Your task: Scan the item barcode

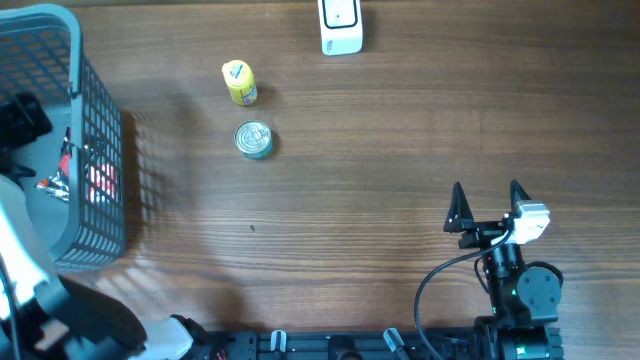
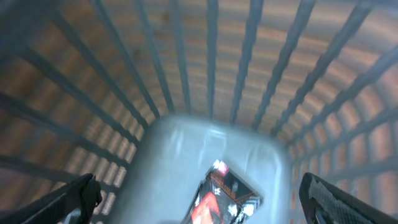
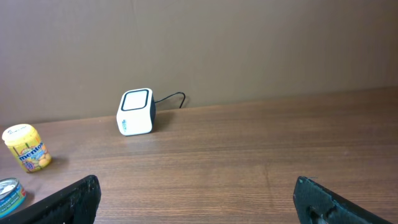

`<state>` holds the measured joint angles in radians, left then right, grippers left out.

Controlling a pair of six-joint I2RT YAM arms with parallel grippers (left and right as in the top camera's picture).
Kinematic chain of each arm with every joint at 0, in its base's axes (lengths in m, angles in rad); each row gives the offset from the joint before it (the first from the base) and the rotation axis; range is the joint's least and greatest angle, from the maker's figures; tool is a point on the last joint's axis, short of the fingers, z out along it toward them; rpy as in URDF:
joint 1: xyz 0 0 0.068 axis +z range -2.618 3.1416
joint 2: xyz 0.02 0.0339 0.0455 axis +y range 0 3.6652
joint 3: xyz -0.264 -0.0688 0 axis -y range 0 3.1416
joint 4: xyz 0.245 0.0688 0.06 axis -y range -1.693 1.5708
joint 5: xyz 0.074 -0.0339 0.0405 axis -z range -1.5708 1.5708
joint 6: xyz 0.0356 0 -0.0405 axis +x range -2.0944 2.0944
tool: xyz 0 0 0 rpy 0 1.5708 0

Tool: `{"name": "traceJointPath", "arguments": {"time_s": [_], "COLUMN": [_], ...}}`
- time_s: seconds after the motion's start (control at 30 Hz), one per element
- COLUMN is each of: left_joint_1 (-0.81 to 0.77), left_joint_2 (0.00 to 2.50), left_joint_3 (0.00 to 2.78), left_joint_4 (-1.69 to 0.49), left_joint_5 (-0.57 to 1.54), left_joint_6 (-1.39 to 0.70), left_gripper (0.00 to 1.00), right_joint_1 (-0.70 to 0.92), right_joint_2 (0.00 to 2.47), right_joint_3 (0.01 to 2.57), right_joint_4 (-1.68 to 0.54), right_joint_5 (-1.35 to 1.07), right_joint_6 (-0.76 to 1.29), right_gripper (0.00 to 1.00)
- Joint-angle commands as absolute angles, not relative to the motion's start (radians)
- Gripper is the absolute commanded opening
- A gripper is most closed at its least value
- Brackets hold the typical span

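Two grippers stand with jaws spread wide, both empty. The left gripper [image 2: 199, 186] hangs inside the grey lattice basket [image 1: 104, 170] at the left, above a glossy red-and-black packet [image 2: 219, 194] on its smooth floor. The right gripper [image 1: 486, 190] hovers near-right over the wood-grain table [image 1: 400, 130]. A boxy white scanner [image 1: 341, 27] sits at the far edge, with a round yellow tub [image 1: 239, 83] and a metal can [image 1: 253, 140] to its left.

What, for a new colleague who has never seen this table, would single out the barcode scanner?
Start at the wooden table and look to its far edge, right of the grey basket. The scanner stands there, beyond the yellow bottle and the tin can. Unlike those round containers, it is a white cube with a dark-framed window and a black cable.
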<state>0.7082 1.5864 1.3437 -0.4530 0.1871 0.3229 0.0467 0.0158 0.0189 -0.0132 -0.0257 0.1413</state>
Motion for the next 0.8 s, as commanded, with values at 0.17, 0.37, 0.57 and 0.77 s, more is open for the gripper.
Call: {"name": "traceJointPath", "arguments": {"time_s": [0.17,0.37,0.57,0.77], "left_joint_1": [0.712,0.712,0.712,0.712], "left_joint_2": [1.842,1.874,1.873,1.874], "left_joint_3": [1.464,1.478,1.478,1.478], "left_joint_4": [-0.694,-0.704,-0.708,-0.821], "left_joint_5": [0.244,0.226,0.205,0.239], "left_joint_6": [0.505,0.517,0.450,0.789], "left_gripper": [1.00,1.00,1.00,1.00], "right_joint_1": [0.049,0.049,0.049,0.049], "right_joint_2": [0.014,0.014,0.014,0.014], "right_joint_3": [0.011,0.011,0.011,0.011], "right_joint_4": [-0.008,-0.008,-0.008,-0.008], "right_joint_5": [-0.039,-0.039,-0.039,-0.039], "right_joint_6": [0.137,0.137,0.137,0.138], "right_gripper": [1.00,1.00,1.00,1.00]}}
